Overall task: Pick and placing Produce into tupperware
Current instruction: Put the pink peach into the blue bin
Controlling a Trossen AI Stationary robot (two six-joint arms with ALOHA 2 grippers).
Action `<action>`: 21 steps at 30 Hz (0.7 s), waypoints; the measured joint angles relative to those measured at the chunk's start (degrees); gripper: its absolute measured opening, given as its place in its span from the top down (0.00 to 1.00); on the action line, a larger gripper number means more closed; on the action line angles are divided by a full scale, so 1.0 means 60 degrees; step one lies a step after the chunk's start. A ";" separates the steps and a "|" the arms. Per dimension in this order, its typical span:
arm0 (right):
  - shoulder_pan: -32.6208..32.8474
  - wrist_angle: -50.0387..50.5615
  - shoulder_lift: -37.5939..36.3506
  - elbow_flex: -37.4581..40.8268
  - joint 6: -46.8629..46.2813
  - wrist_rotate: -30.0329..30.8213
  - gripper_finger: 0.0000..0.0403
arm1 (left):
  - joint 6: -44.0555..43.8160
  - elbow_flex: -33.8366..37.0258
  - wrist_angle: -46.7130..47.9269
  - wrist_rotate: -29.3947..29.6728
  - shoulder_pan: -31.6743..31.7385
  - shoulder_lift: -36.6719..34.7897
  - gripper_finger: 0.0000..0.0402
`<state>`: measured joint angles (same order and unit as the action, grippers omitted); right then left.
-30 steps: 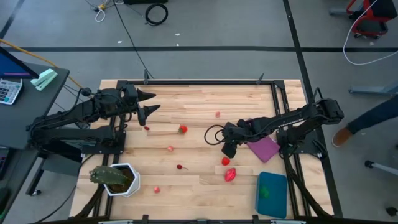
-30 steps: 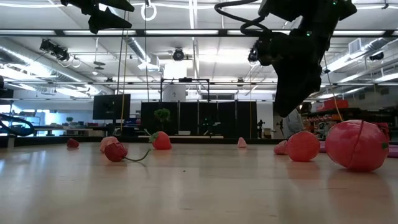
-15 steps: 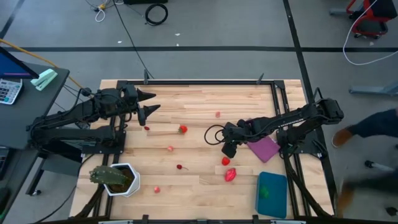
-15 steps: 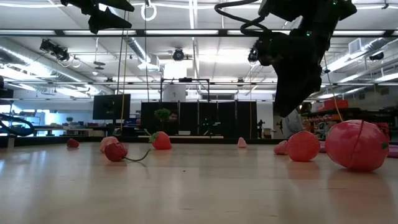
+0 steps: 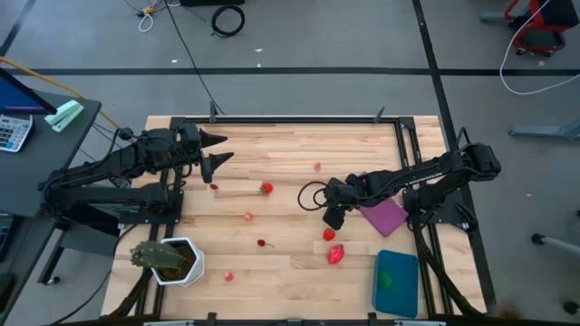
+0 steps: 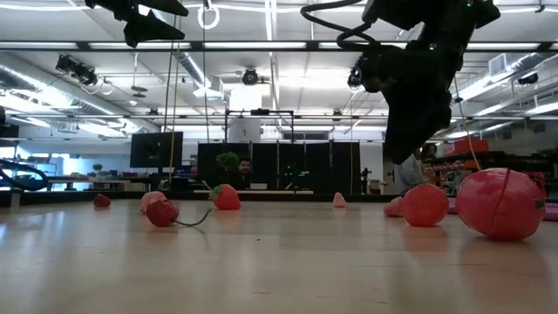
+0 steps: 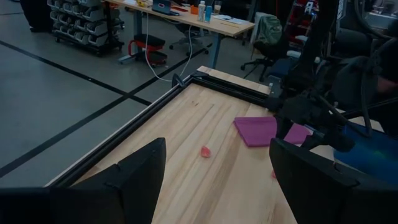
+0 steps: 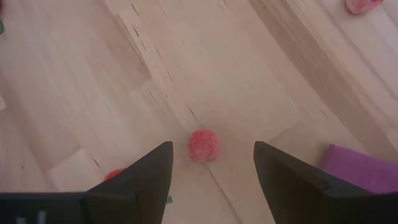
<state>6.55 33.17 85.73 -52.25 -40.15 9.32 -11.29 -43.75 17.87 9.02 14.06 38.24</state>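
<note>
I see a small red fruit (image 8: 203, 145) on the table (image 5: 290, 172), below my right gripper (image 8: 208, 168), fingers spread wide, holding nothing. The blue container (image 5: 396, 282) sits near the front right corner. Left gripper (image 5: 217, 149) waits open, raised at back left.

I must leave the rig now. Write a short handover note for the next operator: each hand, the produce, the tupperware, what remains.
Right hand: open, empty, above a small red piece near the purple sheet.
Left hand: open, empty, waiting at the table's far left.
Tupperware: near right corner, with only something green inside.
Produce: red and pink pieces scattered on the table.
Left: pick up and place all of them.
</note>
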 joint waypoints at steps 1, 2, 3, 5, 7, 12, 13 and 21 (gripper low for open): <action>0.0000 0.0001 0.0000 0.0000 -0.0095 0.0000 0.42 | 0.0007 0.0000 0.0000 0.0000 0.0000 0.0000 0.28; 0.0000 0.0000 -0.0002 0.0000 -0.0183 0.0000 0.42 | 0.0004 0.0000 0.0000 0.0000 0.0000 0.0000 0.28; 0.0000 0.0000 0.0000 0.0000 -0.0241 0.0000 0.42 | -0.0003 0.0000 0.0000 0.0000 0.0000 0.0000 0.28; -0.0011 0.0000 -0.0004 0.0000 -0.0312 -0.0001 0.42 | 0.0005 0.0000 0.0000 0.0000 0.0000 0.0000 0.28; -0.0011 0.0000 -0.0004 0.0000 -0.0313 0.0000 0.42 | -0.0002 0.0000 0.0000 0.0000 -0.0002 0.0000 0.28; 0.0058 0.0001 -0.0004 0.0000 -0.0468 -0.0005 0.42 | -0.0001 0.0000 0.0000 0.0000 0.0000 0.0000 0.28; 0.0055 0.0000 -0.0004 0.0000 -0.0373 -0.0007 0.42 | 0.0003 0.0000 0.0000 0.0000 -0.0004 0.0000 0.28; -0.0215 -0.0109 -0.0004 0.0000 0.0419 -0.0514 0.42 | -0.0424 0.0000 -0.0040 -0.0005 -0.0004 0.0000 0.28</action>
<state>5.26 32.51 85.71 -52.25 -37.63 6.24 -13.84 -43.75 17.63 8.99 14.04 38.24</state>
